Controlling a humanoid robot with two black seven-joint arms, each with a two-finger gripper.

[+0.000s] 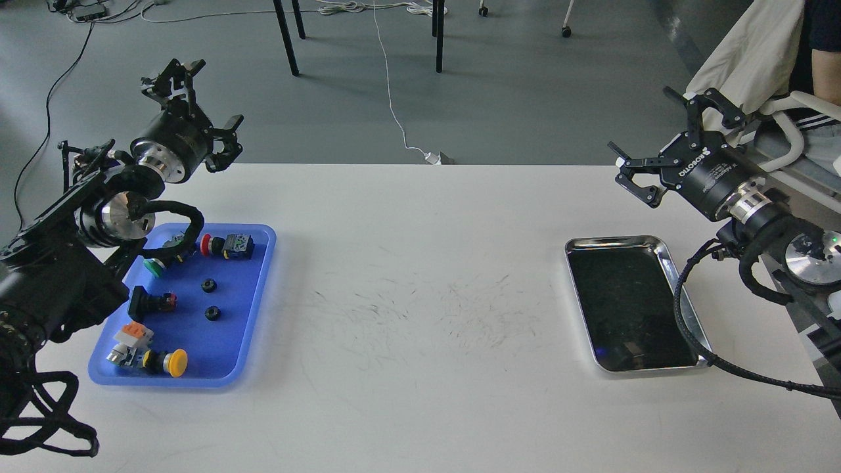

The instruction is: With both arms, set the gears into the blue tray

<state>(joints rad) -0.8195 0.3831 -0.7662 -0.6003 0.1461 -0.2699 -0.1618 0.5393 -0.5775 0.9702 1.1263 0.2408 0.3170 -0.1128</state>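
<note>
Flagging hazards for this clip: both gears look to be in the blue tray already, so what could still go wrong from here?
1. The left arm's cable loop hangs over the blue tray beside the red-capped switch; a swing might snag it and jolt the gears.
2. The right arm's cable drapes across the steel tray rim and could drag it.
3. Both the left tool and right tool are open and empty, so a repeated grasp might lift a switch by mistake.

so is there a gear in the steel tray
No, the steel tray shows only its dark bottom; both gears lie in the blue tray.
</note>
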